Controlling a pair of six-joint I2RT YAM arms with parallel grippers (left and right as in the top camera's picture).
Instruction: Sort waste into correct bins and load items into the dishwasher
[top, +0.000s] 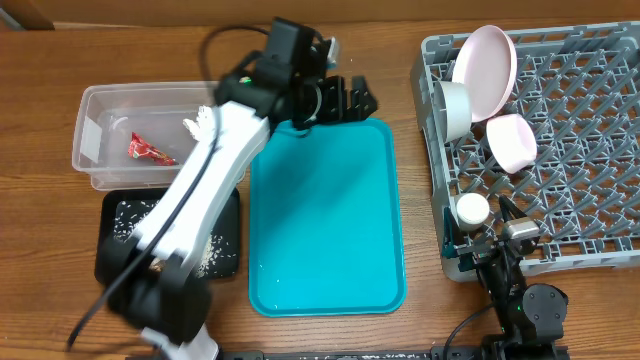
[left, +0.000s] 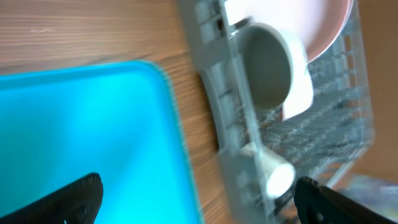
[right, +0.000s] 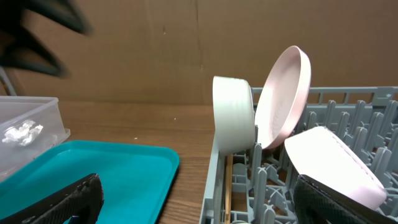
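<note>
The left fingers (left: 74, 199) and right fingers (right: 68, 202) gape wide, holding nothing. The pink plate (top: 490, 65) stands in the rack (top: 600, 180) right of the teal tray (top: 325, 220): stiff, slippery, likely breakable; pinch its rim.

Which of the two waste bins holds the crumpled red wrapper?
The clear plastic tub: the red wrapper lies inside it, near a white tissue wad. The shallow black tray next to it holds scattered white rice instead.
</note>
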